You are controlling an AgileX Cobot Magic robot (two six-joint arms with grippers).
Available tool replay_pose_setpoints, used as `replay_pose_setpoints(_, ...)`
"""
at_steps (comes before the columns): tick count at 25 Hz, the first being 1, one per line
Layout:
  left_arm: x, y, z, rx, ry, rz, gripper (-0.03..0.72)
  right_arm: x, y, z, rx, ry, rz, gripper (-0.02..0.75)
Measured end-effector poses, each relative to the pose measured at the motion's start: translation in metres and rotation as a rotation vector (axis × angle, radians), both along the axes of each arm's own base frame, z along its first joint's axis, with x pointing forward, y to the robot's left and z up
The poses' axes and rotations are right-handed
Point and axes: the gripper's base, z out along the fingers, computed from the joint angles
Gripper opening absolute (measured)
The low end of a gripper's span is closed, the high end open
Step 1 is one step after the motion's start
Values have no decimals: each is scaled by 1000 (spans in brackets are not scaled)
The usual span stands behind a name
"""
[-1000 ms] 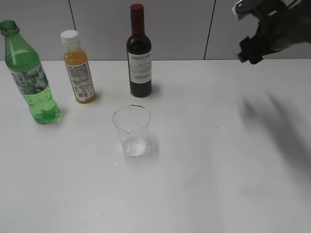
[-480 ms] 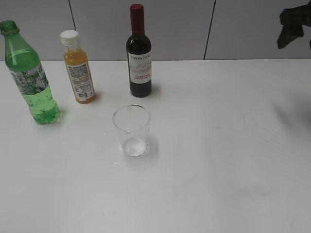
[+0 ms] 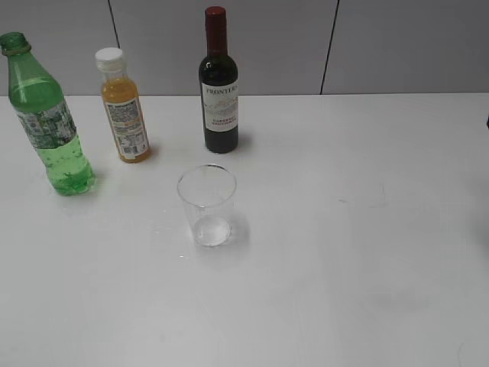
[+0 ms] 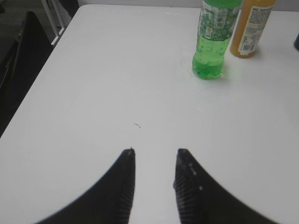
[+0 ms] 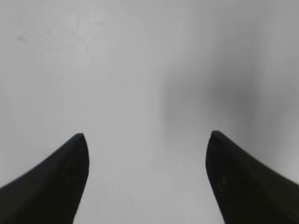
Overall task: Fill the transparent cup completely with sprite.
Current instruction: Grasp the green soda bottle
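The right gripper (image 5: pixel 145 140) is spread wide over bare worktop (image 5: pixel 140 56), its two dark, tapered fingers far apart and holding nothing; a second ago that arm hung at the top right of the exterior view, half a second ago only its edge showed, and now only a tiny dark sliver of it is left at the right edge of that view. I read this as the right arm pulling clear, which leaves the pouring to the other side. The left gripper (image 4: pixel 155 154) hovers above the worktop with its ribbed black fingers at a narrow gap, also empty, pointed toward the green bottle (image 4: pixel 212 39) that stands well ahead of it. Nothing on the worktop has shifted across the three exterior moments. Nearest the exterior camera stands the transparent cup (image 3: pixel 207 205), a thin clear plastic tumbler that tapers slightly to a thick base, upright and apparently empty, so the filling has not begun. Farther back on the left is the sprite (image 3: pixel 65 164), clear fizzy liquid with bubbles clinging to the inside of the translucent green bottle, which is capless, waisted and wrapped in a white-green label. Just beside it stands a small orange juice bottle (image 3: pixel 124 107) with a white cap, and farthest back a dark glass wine bottle (image 3: pixel 218 84) with a red foil top, glossy and rigid.
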Motion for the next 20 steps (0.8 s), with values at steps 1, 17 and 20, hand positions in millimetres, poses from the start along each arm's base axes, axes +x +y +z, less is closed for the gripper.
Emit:
replay_pose_setpoints(1, 0, 0, 0, 0, 0, 0, 237, -14, 0, 1, 0, 7, 0, 589)
replay_pose_setpoints(17, 0, 0, 0, 0, 0, 0, 237, -219, -1, -43, 6, -150, -2, 587)
replay_pose_setpoints(20, 0, 0, 0, 0, 0, 0, 237, -240, -1, -42, 12, -251, -3, 587)
